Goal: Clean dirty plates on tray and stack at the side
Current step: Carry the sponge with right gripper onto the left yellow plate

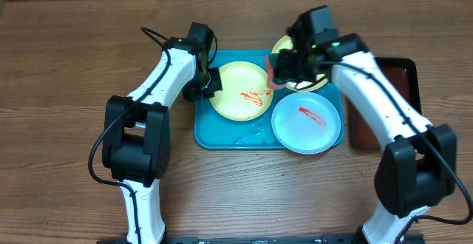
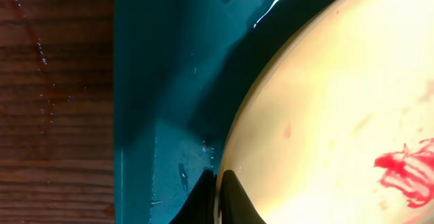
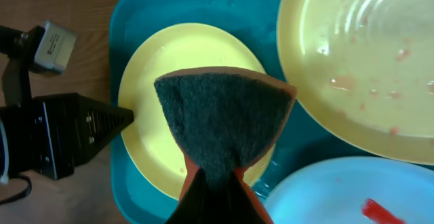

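The turquoise tray (image 1: 222,137) holds three plates. A yellow-green plate (image 1: 236,89) smeared with red sauce lies at its left. My left gripper (image 1: 210,82) is shut on this plate's left rim, which shows clearly in the left wrist view (image 2: 218,183). A light blue plate (image 1: 307,126) with a red smear lies at the front right. A second yellow-green plate (image 1: 283,48) at the back right is partly hidden by my right arm. My right gripper (image 3: 218,183) is shut on an orange sponge with a dark scouring face (image 3: 224,115), held above the tray between the plates.
A dark red-brown tray (image 1: 403,74) lies on the wooden table right of the turquoise tray, under my right arm. Water drops glint on the tray floor (image 2: 169,81) and on the back plate (image 3: 359,61).
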{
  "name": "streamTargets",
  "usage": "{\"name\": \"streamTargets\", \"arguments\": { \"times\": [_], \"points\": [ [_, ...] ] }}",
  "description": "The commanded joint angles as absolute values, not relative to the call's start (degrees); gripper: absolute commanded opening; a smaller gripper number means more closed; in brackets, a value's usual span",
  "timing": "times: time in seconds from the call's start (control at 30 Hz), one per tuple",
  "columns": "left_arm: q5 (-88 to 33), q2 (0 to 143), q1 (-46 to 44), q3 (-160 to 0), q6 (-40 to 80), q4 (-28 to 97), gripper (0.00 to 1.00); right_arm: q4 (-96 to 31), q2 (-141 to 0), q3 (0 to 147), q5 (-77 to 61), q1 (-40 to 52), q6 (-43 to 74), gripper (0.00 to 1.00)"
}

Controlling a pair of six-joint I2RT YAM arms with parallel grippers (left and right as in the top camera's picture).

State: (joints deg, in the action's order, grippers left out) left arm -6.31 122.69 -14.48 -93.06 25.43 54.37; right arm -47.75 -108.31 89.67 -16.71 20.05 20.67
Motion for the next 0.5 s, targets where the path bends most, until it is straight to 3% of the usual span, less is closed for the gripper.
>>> {"name": "streamTargets", "arguments": {
  "times": [0.0, 0.47],
  "points": [
    [-7.1, 123.6, -14.2, -93.9, 24.4, 54.2, 0.04, -46.5, -111.5, 89.9, -10.5, 22.7, 26.3, 0.04],
    [-7.1, 123.6, -14.2, -93.9, 24.8, 54.0, 0.04, -45.3, -121.6, 89.9, -8.4, 25.1, 32.1, 0.04]
  ]
}}
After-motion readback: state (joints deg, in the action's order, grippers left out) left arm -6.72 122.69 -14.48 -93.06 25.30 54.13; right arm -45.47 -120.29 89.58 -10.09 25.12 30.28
